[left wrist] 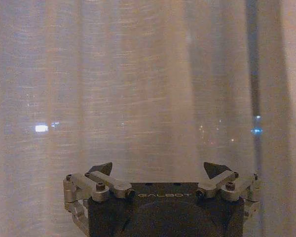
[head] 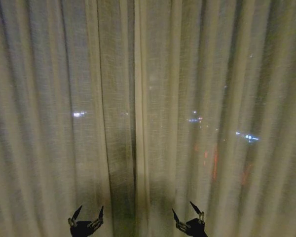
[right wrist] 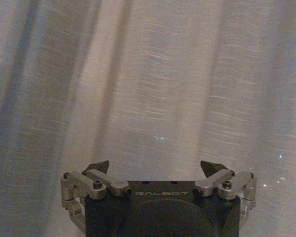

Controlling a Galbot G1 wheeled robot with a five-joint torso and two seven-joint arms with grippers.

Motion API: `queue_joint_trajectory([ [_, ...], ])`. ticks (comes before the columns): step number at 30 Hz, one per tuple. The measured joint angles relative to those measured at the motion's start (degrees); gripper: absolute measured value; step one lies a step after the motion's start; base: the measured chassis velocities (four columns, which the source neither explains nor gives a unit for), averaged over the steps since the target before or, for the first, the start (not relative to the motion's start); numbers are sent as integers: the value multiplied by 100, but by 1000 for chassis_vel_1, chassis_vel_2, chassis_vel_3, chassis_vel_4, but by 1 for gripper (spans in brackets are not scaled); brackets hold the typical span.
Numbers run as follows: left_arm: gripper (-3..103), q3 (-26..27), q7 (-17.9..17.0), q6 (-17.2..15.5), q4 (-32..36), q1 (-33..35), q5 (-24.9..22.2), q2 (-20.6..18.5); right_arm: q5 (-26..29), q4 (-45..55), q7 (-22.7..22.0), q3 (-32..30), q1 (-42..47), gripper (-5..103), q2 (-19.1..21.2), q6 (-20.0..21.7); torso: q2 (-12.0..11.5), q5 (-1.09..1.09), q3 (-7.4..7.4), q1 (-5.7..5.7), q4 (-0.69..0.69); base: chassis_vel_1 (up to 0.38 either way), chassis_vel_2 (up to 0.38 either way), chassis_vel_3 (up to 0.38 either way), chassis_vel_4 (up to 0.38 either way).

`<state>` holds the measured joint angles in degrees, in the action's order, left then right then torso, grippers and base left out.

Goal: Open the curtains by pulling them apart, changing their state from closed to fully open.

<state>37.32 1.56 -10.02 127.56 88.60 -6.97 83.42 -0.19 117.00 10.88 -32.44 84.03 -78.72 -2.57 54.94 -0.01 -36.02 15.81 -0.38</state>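
- Head view: the curtains (head: pixel 187 98) hang shut, their two edges meeting at a centre seam; nothing is parted yet, so the whole pull is left.
- The left gripper (head: pixel 88 213) and right gripper (head: pixel 186 212) sit low, flanking the seam, fingers spread and empty.
- Wrist views show fabric just ahead of each, apparently untouched.

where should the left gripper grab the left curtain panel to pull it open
Best on the left curtain panel's inner edge at the centre seam, where the panels meet. The open left gripper sits just left of it, low down; coming straight forward and pinching a vertical pleat looks workable. The right gripper mirrors this.
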Motion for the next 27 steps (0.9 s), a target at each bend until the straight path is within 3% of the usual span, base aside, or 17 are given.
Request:
queue_joint_trajectory([
  [13,100,-10,2,17,8,12,-6,30,18,-30,14,-19,-43,100,-2,-37,1,-4,1,0,1,218,229,-203,-216],
  [27,100,-2,18,78,12,35,1,34,-10,-106,-21,-29,-147,100,0,-242,1,0,1,-3,-1,-84,87,72,-85],
])
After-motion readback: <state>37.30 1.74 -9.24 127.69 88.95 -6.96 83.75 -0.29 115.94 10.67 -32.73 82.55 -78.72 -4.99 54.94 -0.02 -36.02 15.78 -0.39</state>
